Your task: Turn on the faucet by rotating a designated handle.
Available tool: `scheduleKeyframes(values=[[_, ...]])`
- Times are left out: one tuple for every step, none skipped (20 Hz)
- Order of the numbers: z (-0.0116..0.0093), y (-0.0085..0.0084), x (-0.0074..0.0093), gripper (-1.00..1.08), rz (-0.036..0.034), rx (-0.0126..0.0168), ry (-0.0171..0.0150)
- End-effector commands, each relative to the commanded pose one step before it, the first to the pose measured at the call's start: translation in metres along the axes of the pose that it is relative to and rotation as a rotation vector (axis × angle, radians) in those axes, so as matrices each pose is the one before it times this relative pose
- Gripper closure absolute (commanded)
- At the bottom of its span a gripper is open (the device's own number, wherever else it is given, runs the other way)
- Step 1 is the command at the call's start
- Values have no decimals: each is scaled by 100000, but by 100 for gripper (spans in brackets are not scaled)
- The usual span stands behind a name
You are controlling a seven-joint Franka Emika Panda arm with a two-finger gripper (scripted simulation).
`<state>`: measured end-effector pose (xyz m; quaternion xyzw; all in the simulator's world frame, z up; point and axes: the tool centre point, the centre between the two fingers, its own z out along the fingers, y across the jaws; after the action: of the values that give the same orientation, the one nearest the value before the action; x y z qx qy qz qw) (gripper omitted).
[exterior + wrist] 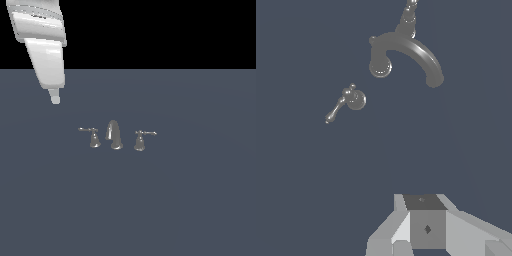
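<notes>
The faucet (114,135) is seen standing on the flat grey surface (200,200), its curved spout (114,134) between two lever handles. The handle (92,136), lever pointing to the exterior view's left, is placed on that side of the spout. The gripper (55,98) is held well above and apart from it, touching nothing; whether its jaws are released or clenched cannot be told.

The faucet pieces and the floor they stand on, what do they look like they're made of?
The faucet, both spout and the handle, looks like polished grey metal, perhaps chrome or steel: bright highlights run along the curves. The surface beneath is flat, matte dark blue-grey with no grain or reflections; its material can't be told from a simulator render.
</notes>
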<state>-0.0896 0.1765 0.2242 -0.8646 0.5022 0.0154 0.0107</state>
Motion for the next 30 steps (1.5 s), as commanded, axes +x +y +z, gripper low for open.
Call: scheduleKeyframes(values=[[957, -1028, 289, 108, 4084, 170, 188], [379, -401, 119, 108, 1599, 33, 85], [382, -404, 121, 108, 1610, 30, 91], [386, -407, 124, 108, 1626, 27, 96], [391, -412, 126, 108, 1646, 25, 102], [397, -417, 129, 108, 1670, 22, 108], [405, -424, 133, 108, 1700, 20, 114], [413, -433, 136, 108, 1733, 19, 120], [422, -442, 141, 108, 1773, 17, 127], [433, -454, 145, 108, 1817, 16, 134], [444, -466, 150, 108, 1867, 16, 141], [457, -480, 155, 108, 1922, 15, 148], [471, -496, 161, 108, 1984, 15, 154], [486, -513, 168, 108, 2052, 16, 161], [502, -532, 174, 108, 2126, 17, 168], [519, -554, 182, 108, 2208, 19, 174], [533, -572, 188, 108, 2276, 20, 177], [528, -570, 187, 108, 2263, 21, 174], [517, -562, 184, 108, 2229, 22, 168], [505, -552, 181, 108, 2186, 23, 161], [491, -541, 176, 108, 2137, 24, 152], [475, -528, 172, 108, 2082, 24, 140], [456, -513, 166, 108, 2016, 24, 128], [436, -493, 159, 108, 1934, 23, 118], [412, -468, 151, 108, 1837, 23, 109], [387, -442, 142, 108, 1731, 22, 99], [362, -419, 134, 108, 1636, 20, 84], [334, -394, 126, 108, 1531, 17, 67], [304, -364, 116, 108, 1412, 14, 50], [280, -341, 108, 108, 1317, 11, 38]])
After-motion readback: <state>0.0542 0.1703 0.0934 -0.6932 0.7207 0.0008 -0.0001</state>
